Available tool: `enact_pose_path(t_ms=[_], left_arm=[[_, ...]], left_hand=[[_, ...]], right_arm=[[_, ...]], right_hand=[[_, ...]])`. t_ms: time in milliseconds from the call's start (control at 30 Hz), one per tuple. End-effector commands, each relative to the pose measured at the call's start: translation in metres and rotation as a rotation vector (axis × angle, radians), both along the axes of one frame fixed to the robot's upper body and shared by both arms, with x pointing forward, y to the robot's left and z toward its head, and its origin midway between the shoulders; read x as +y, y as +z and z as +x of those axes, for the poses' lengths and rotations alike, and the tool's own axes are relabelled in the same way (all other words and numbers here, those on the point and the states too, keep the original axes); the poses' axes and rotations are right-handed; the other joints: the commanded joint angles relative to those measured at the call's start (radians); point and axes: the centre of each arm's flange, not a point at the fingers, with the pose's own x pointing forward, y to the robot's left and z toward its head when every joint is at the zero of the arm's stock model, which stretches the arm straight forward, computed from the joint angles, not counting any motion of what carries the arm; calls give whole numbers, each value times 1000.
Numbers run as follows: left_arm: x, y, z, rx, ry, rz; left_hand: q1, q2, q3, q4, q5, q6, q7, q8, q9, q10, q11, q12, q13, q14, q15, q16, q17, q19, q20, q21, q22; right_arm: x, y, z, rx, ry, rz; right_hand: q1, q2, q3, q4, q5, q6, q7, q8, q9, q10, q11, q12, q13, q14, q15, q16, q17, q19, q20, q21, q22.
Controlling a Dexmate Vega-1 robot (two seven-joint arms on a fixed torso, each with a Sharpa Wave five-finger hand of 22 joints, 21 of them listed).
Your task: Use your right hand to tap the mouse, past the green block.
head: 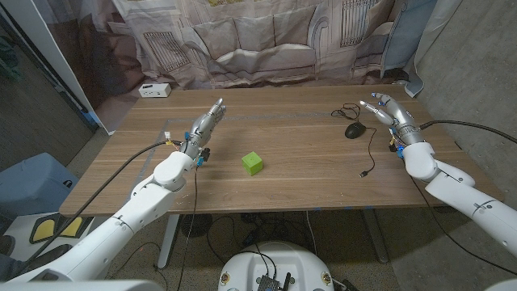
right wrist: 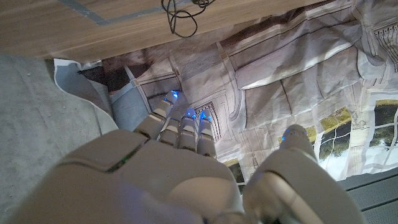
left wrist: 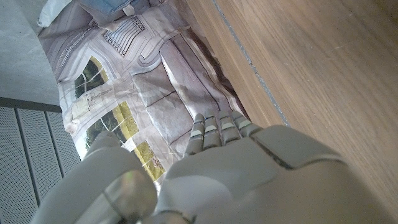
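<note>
— While you're over there, where's the small black computer mouse [head: 354, 129] sitting?

— Toward the far right corner of the long wooden table [head: 299, 174], with its thin black cable [head: 371, 149] running back toward the near edge and ending in a plug. More cable lies in a loose coil by the far edge, just beyond the mouse.

— And the robot's right hand [head: 389, 113]?

— Just right of the mouse, close to the right edge, raised off the wood as far as I can tell from here. Its fingers are spread apart and reach toward the far edge, holding nothing. From the right wrist camera the fingertips [right wrist: 184, 118] glow blue against the printed cloth backdrop [right wrist: 298, 74].

— The small bright green cube-shaped block [head: 253, 163]?

— Near the middle of the table, a bit toward the near edge, well apart from the mouse and from both hands.

— Left hand [head: 206, 123]?

— Over the left half, fingers straight, close together, pointing at the far edge, empty. A small white box [head: 154, 90] lies at the far left corner.
</note>
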Motion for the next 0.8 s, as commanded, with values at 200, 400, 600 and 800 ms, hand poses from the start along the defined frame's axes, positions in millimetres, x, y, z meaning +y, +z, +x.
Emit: enact_pose_path(t_ms=[200,400,600,800], left_arm=[[9,1,4,10,5,-6],[10,1,5,14,6,-3],[10,1,5,13,5,-2],[9,1,5,11,-1,1]], left_hand=[[3,7,2,-2,-5,7,3,2,4,12,1,2,3,9,-2,-2,4,1,12,-5,3],[3,8,2,-3,-5,8,3,1,4,13,4,2,3,10,-1,-3,4,1,13,-6,3],[3,8,1,-4,-5,9,4,1,4,14,5,2,3,10,-1,-3,4,2,13,-8,3],[3,9,1,-4,-5,13,1,2,4,17,0,2,2,10,-2,-4,4,3,14,-10,4]], right_arm=[[13,6,1,11,-150,-125],[14,6,2,24,-161,-152],[13,6,3,52,-164,-154],[15,5,4,84,-185,-161]], right_hand=[[0,14,0,-2,7,-2,-5,-3,3,-6,14,-6,1,-2,-6,3,0,-8,-1,-2,2],[-3,14,-2,-2,7,-12,-1,-7,3,-10,21,-7,1,-4,-6,3,0,-10,-2,-3,2],[-1,16,-2,-3,7,-4,-8,-3,3,-16,-1,-8,1,-7,-7,2,-1,-14,-1,-5,2],[-4,20,-4,-1,7,10,-32,2,3,-37,-7,-14,0,-36,2,-6,-2,-47,3,-14,2]])
